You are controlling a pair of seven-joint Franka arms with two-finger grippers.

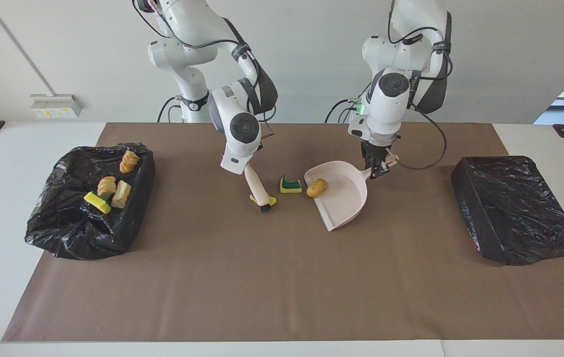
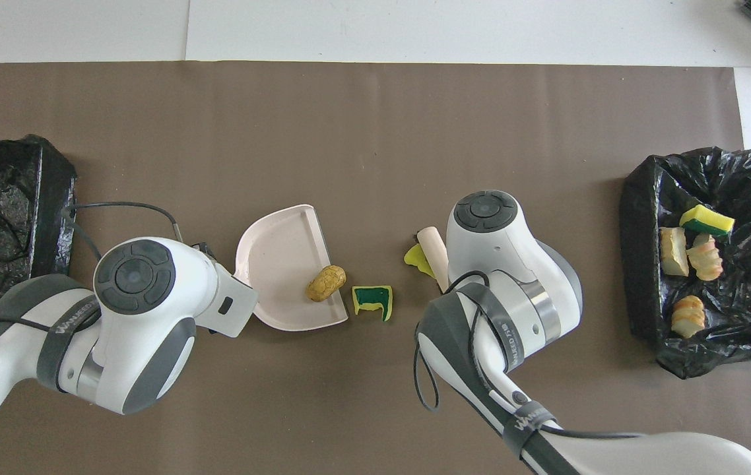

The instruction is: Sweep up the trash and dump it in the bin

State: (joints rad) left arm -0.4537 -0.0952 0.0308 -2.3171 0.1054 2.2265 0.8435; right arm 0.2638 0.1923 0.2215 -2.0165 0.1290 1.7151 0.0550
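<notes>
Right gripper (image 1: 247, 166) angles down, clamped on the beige hand brush (image 1: 258, 191), bristles on a yellow sponge scrap (image 1: 272, 201). Left gripper (image 1: 378, 166) pinches the pale pink plastic dustpan (image 1: 344, 198) by its handle; a tan pastry lump (image 1: 317, 187) sits at its lip, a green-yellow sponge piece (image 1: 290, 184) just beside. Four bits lie in the black-lined bin (image 1: 64, 223).
</notes>
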